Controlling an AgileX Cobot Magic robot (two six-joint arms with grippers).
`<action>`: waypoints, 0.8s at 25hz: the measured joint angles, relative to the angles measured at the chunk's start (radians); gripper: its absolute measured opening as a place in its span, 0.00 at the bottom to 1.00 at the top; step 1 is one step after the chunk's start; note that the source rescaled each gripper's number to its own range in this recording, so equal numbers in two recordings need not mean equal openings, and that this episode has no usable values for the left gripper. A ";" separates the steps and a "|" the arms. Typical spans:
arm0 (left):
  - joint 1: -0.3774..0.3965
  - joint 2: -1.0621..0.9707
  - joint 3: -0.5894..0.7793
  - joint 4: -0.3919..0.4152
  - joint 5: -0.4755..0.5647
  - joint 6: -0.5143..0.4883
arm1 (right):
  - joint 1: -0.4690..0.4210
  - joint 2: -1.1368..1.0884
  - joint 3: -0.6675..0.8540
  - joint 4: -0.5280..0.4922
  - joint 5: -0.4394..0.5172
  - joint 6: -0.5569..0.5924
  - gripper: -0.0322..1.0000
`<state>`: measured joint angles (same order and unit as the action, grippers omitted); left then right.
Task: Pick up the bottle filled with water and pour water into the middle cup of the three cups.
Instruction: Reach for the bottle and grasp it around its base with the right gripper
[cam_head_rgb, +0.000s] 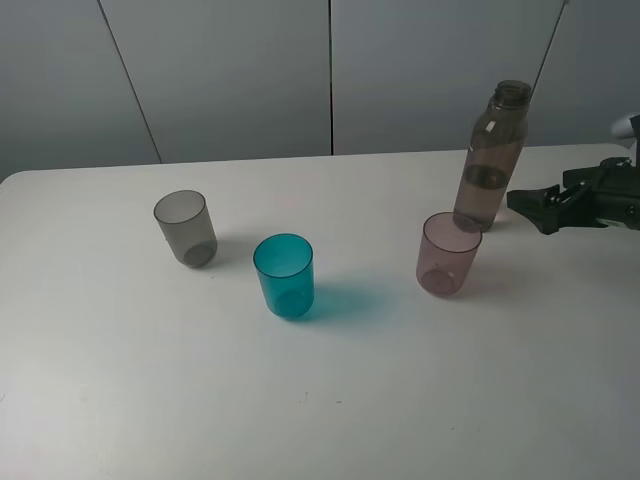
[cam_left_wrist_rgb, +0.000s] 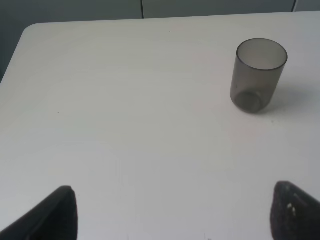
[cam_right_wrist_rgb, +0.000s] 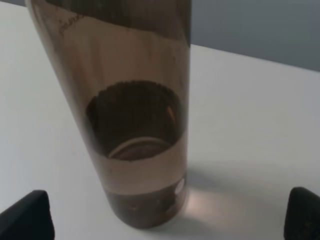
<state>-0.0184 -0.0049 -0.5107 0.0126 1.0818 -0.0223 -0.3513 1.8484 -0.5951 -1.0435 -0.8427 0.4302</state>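
Bottle (cam_head_rgb: 492, 160) stands upright toward the desk's (cam_head_rgb: 120, 400) far right corner, just behind the pink cup (cam_head_rgb: 448, 255); the teal cup (cam_head_rgb: 284, 276) sits mid-desk. The right gripper (cam_head_rgb: 532, 210) hovers just beside the bottle, spread wide. The left gripper (cam_left_wrist_rgb: 172, 215) is spread too.

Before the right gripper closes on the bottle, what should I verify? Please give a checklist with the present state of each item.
1. Bottle upright, uncapped: ok.
2. Water inside it: ok, lower part filled.
3. Right gripper open, a finger on each side of the bottle in its wrist view: ok.
4. Teal-blue cup upright, standing apart from the others: ok.
5. Gap between pinkish-mauve cup and bottle: cannot tell; they overlap in the high view.
6. Left gripper open, holding nothing: ok.
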 joint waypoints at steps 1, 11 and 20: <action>0.000 0.000 0.000 0.000 0.000 0.000 | 0.000 0.014 -0.006 -0.008 -0.021 -0.004 1.00; 0.000 0.000 0.000 0.000 0.000 0.000 | 0.000 0.118 -0.067 -0.046 -0.088 -0.031 1.00; 0.000 0.000 0.000 0.000 0.000 0.004 | 0.000 0.150 -0.101 -0.057 -0.112 -0.056 1.00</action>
<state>-0.0184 -0.0049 -0.5107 0.0126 1.0818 -0.0187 -0.3513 1.9981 -0.6960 -1.1005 -0.9548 0.3746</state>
